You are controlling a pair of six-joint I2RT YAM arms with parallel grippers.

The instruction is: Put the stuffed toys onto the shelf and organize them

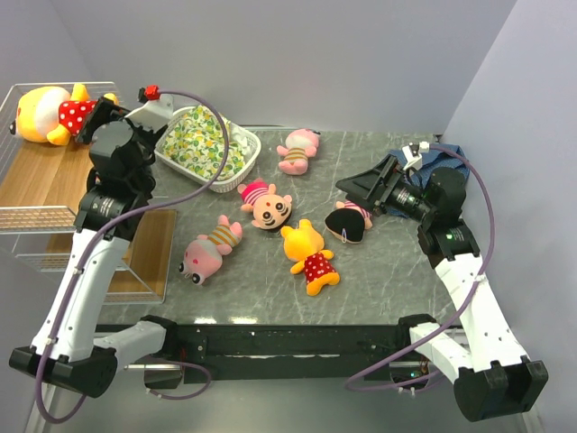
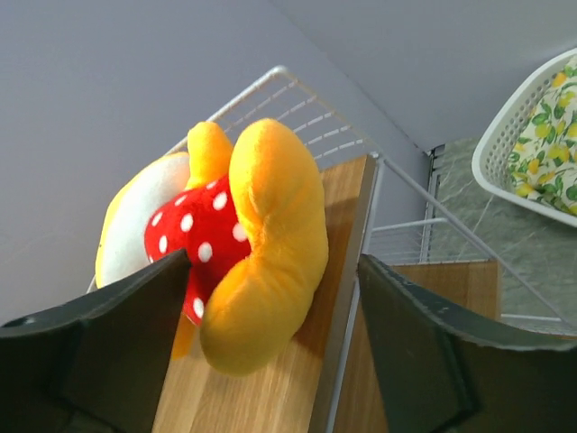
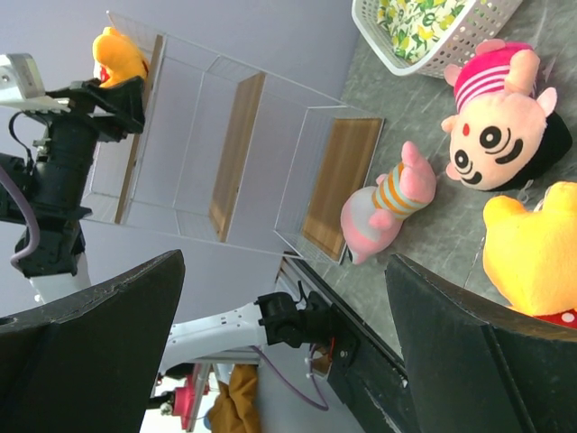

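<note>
Dark fingers (image 2: 90, 352) of the left gripper (image 2: 273, 271) fill the lower part of its wrist view. They stand apart, with a yellow bear (image 2: 270, 198) in a red dotted shirt between them. This bear lies on its side on the top board of the shelf (image 1: 45, 185), close to the board's edge, so I judge that this toy is delivered and that the jaws are wide so the arm can draw away without dragging it. Whether one finger touches the shirt I cannot tell. The right gripper (image 3: 284, 271) is also spread wide and holds nothing; it hangs high over the table (image 1: 379, 280), in the top view close to a dark-haired doll (image 1: 347, 224), probably the next one to take. Four other toys are lying on the table: a second yellow bear (image 1: 311, 257), a round-faced doll (image 1: 266, 206), a pink animal in an orange-striped shirt (image 1: 209, 248) and a pink toy (image 1: 297, 149) near the white basket (image 1: 236, 162). The lower board seems free, so most of the work remains.
</note>
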